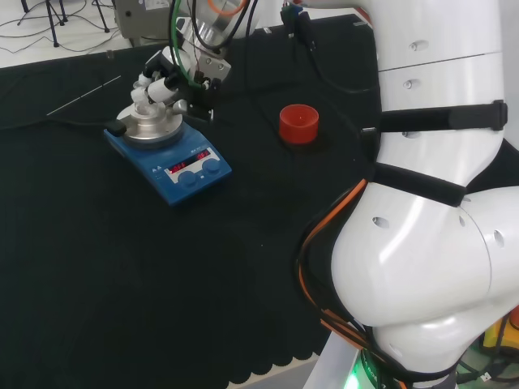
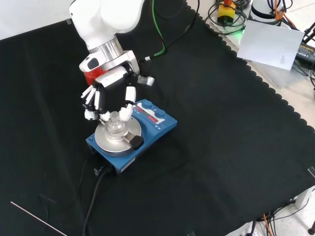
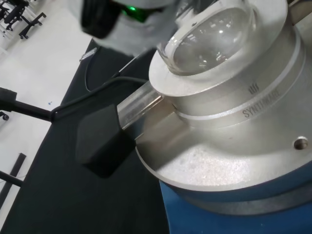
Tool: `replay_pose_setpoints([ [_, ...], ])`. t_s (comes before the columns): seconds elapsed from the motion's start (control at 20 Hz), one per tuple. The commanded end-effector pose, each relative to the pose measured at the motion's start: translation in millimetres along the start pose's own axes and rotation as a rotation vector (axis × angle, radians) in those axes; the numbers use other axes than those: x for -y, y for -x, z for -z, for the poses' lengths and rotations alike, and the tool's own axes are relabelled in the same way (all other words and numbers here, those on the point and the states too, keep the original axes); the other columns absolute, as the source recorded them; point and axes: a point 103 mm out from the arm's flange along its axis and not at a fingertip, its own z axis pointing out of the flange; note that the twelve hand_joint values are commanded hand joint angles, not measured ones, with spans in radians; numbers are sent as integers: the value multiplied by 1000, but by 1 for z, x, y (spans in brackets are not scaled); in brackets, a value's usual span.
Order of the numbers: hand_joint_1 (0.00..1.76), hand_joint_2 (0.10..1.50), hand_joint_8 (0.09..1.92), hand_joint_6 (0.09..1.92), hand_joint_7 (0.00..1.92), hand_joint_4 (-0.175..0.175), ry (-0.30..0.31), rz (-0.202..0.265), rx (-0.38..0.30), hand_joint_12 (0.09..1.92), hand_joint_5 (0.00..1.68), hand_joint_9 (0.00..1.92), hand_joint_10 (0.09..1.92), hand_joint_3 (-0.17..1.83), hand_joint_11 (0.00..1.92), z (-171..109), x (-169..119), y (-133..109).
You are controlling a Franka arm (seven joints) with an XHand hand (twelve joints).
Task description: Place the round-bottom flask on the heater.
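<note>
The clear round-bottom flask sits upright with its bulb in the well of the silver metal block on top of the blue heater. In the front view its neck stands between the fingertips and the thumb of the black and white hand, which hangs just above the heater. The fingers curl in and close on the neck from both sides. In the head view the hand hovers over the flask's top and the heater.
A red ribbed stand rests on the cloth right of the heater in the head view, partly behind the hand in the front view. A black knob juts from the block. A black cable and a thin rod lie nearby.
</note>
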Motion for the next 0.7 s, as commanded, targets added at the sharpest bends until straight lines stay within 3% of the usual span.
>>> replay_pose_setpoints([
  [0.05, 783, 634, 593, 705, 281, 2, -16, 11, -5, 1406, 533, 427, 646, 528, 53, 4, 4, -2],
  [0.25, 728, 622, 614, 589, 217, 0, -6, 24, 6, 1405, 461, 343, 696, 491, 2, 5, 7, -8],
  [0.7, 715, 627, 622, 528, 218, 1, 22, 30, 23, 1398, 471, 345, 699, 462, 0, 24, 25, -9],
])
